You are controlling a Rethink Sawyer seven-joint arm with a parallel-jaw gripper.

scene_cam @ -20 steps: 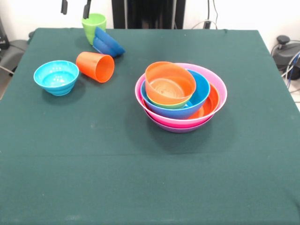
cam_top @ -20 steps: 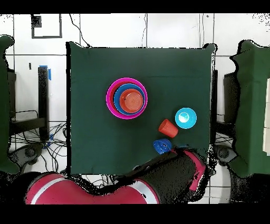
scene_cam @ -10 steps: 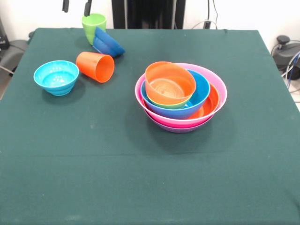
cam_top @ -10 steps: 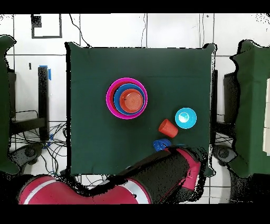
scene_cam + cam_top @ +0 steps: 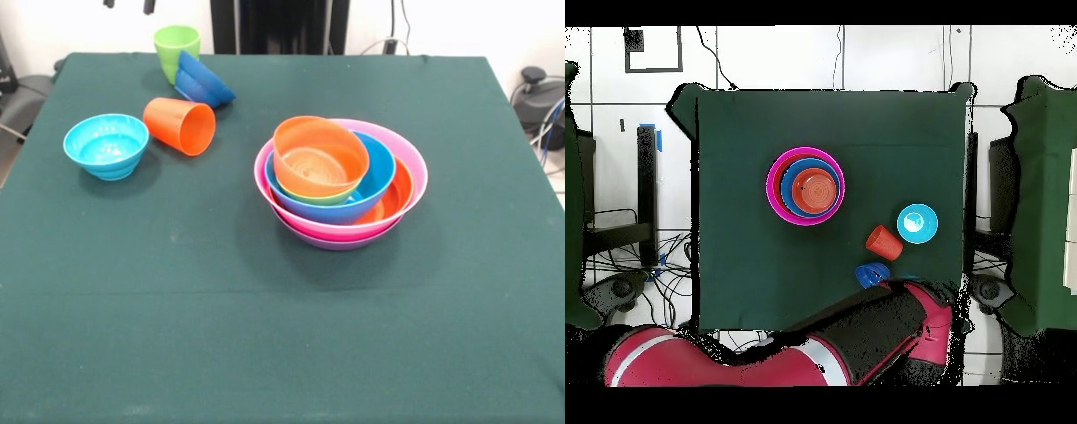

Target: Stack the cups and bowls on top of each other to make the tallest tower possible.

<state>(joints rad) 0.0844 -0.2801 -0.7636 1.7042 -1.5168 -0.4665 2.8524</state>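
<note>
Gripper: its tips [image 5: 128, 4] barely show at the top edge of the front view, two dark stubs with a gap between them, so it reads as spread and holding nothing.
Change: over the last second the tips have risen almost out of the front view and drifted slightly sideways; no cup or bowl has moved. My reading is that the arm is pulling back or repositioning and no pick is under way yet.
Arm: in the overhead view the red and black arm [image 5: 865, 340] lies across the bench edge and hides the lime green cup.
Lime green cup [image 5: 177, 49]: upright at the far edge of the bench [image 5: 265, 336], just below and beside the gripper tips, the nearest piece to them.
Dark blue bowl [image 5: 201, 81]: tipped on its side, leaning against the green cup.
Orange cup [image 5: 181, 125]: lying on its side, mouth toward the camera, near the blue bowl.
Light blue bowl [image 5: 106, 145]: upright, just beside the orange cup.
Tower [image 5: 341, 181]: well apart from the gripper; a small orange bowl sits tilted on top of nested green, blue, orange, pink and purple bowls.
Outlook: four loose pieces remain to add.
</note>
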